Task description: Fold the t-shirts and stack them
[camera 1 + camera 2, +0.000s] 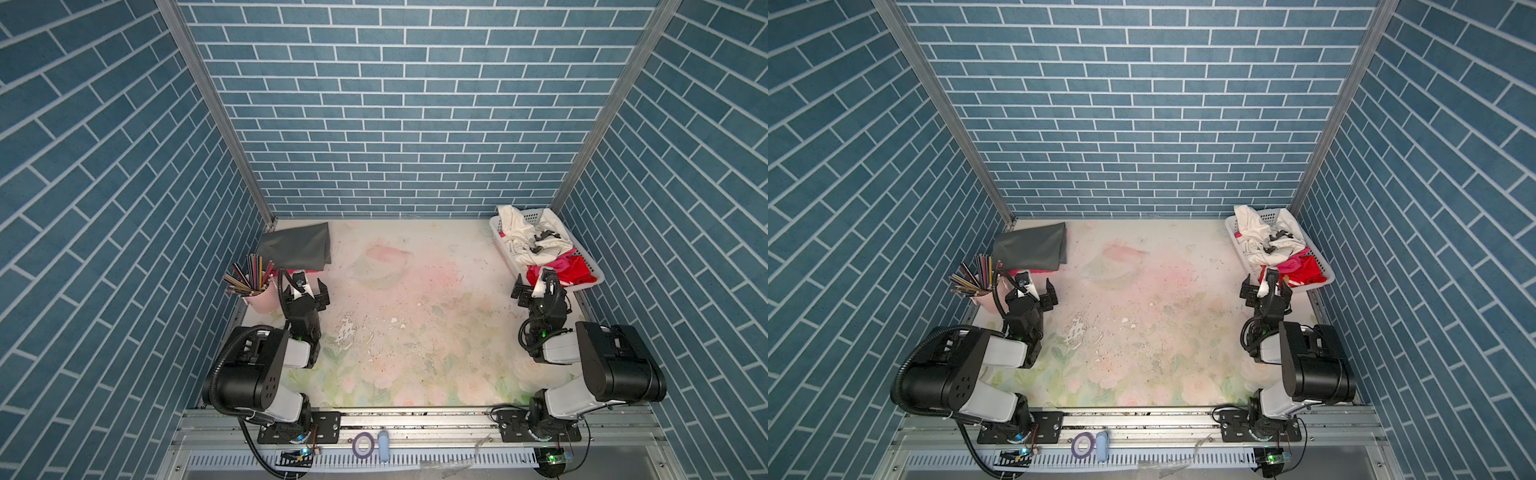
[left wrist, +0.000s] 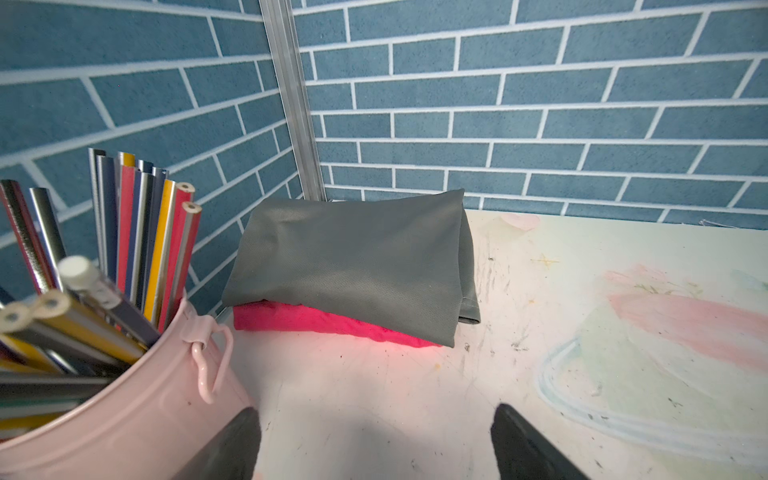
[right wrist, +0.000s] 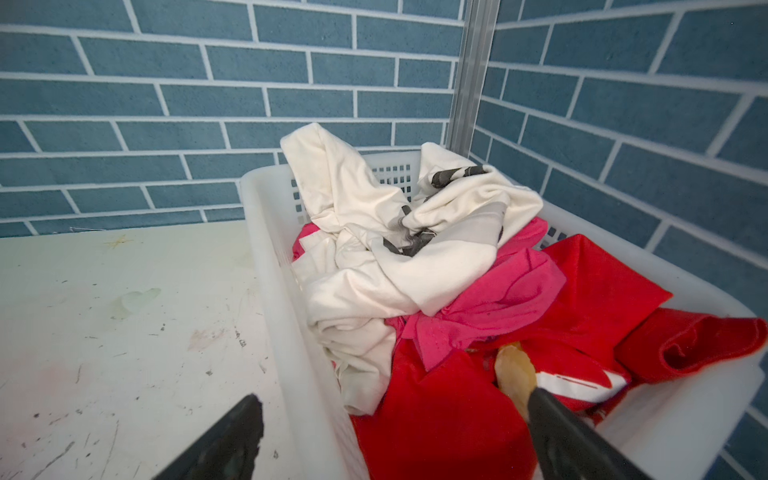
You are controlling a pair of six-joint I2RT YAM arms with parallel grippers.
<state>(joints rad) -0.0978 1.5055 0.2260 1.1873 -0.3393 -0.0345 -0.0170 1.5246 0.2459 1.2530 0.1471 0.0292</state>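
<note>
A folded dark grey t-shirt (image 1: 295,245) (image 1: 1032,245) (image 2: 353,266) lies in the back left corner on top of a folded hot pink t-shirt (image 2: 316,322). My left gripper (image 1: 309,291) (image 1: 1038,293) (image 2: 376,411) is open over bare table just in front of this stack, with nothing between its fingers. My right gripper (image 1: 538,286) (image 1: 1265,289) (image 3: 395,399) is open at the near end of the white basket (image 3: 266,249). One of its fingers is over the table and the other over red cloth (image 3: 449,415) in the basket. It grips nothing.
The basket (image 1: 505,249) (image 1: 1239,241) at the back right holds crumpled white (image 3: 374,249), pink (image 3: 490,299) and red clothes. A pink bucket (image 1: 262,299) (image 2: 124,415) of pencils stands right beside my left gripper. Blue brick walls close in three sides.
</note>
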